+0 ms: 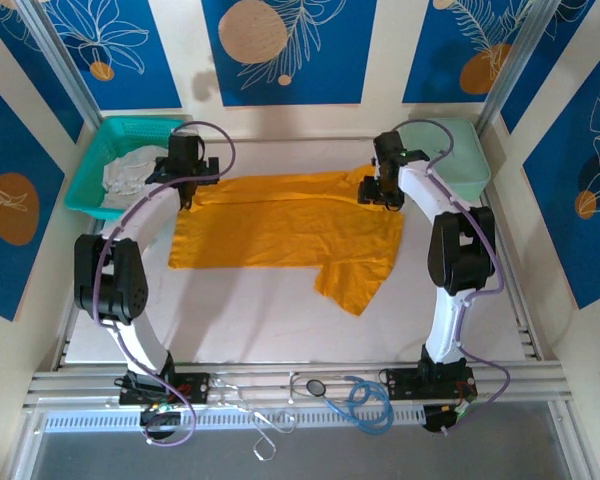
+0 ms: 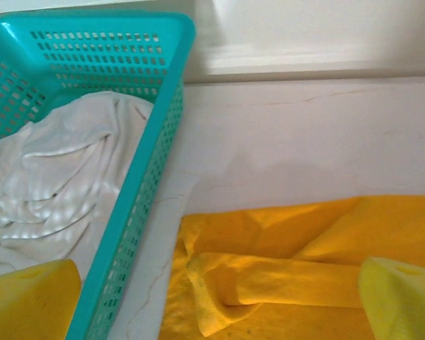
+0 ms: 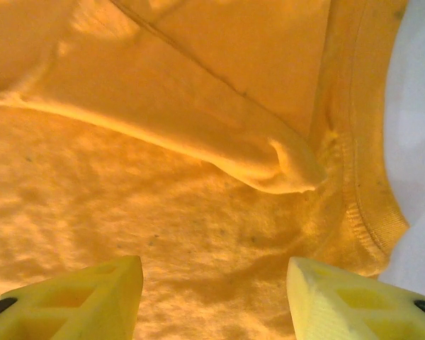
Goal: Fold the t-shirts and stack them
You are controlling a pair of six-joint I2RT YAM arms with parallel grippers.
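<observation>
T-shirt [image 3: 163, 234] under spread right claw [image 3: 212, 273]; spread left claw [image 2: 219, 273] near basket [image 2: 149, 205] holding whitish garment [image 2: 64, 170].

Table [image 1: 250, 320]: orange t-shirt [image 1: 280, 230], teal basket [image 1: 88, 170], perhaps mint case [image 1: 462, 160]

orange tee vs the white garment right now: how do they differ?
Colour: the orange t-shirt is mustard-orange, the white garment is pale whitish-grey.
Place: the orange t-shirt lies on the table, the white garment sits inside the teal basket.
Pose: the orange t-shirt is spread mostly flat, the white garment is a crumpled heap.
Both are soft cloth.
</observation>
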